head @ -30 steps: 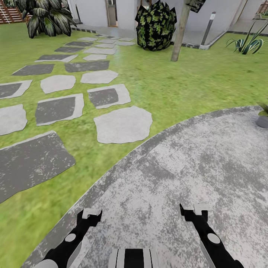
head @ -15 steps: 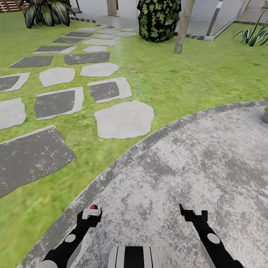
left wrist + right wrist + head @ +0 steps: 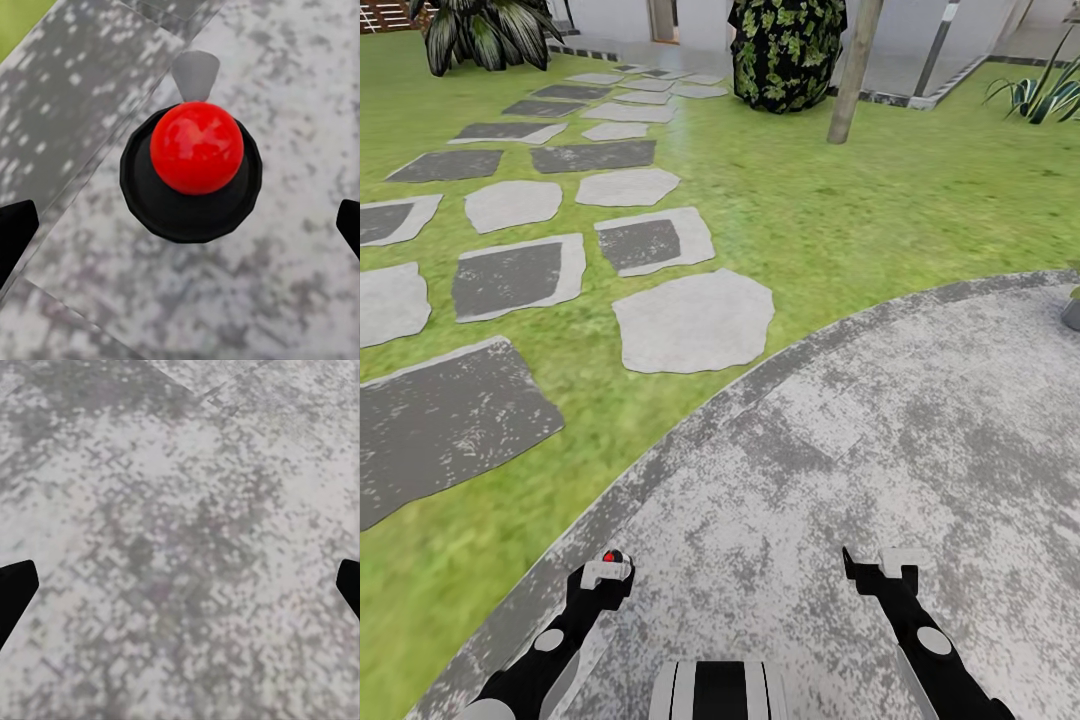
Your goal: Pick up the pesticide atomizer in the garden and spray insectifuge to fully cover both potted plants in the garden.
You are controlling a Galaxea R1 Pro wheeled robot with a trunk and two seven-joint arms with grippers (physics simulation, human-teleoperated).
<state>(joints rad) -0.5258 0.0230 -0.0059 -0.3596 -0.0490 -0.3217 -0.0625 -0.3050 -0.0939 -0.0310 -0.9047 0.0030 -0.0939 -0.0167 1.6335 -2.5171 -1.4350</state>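
Note:
My left gripper (image 3: 606,574) hangs open low over the grey stone patio (image 3: 880,430). In the left wrist view its dark fingertips (image 3: 15,229) stand wide apart. Between and beyond them is a small thing with a red round top (image 3: 196,148) on a black round body and a grey spout. I cannot tell whether this is the pesticide atomizer. The red top (image 3: 610,556) also peeks out at the left gripper's tip in the head view. My right gripper (image 3: 881,568) is open over bare patio (image 3: 180,540). One grey pot (image 3: 1072,313) of a potted plant is cut off at the far right.
Lawn (image 3: 830,220) borders the patio, with grey stepping stones (image 3: 693,320) running away to the left. A tree trunk (image 3: 853,70), a dark leafy bush (image 3: 785,50) and a striped plant (image 3: 1040,95) stand at the back near a white building.
The camera moved forward, so the whole scene shifted. The red-topped thing came into sight at the left gripper's tip. Over the last half second nothing moved, and both arms kept their pose.

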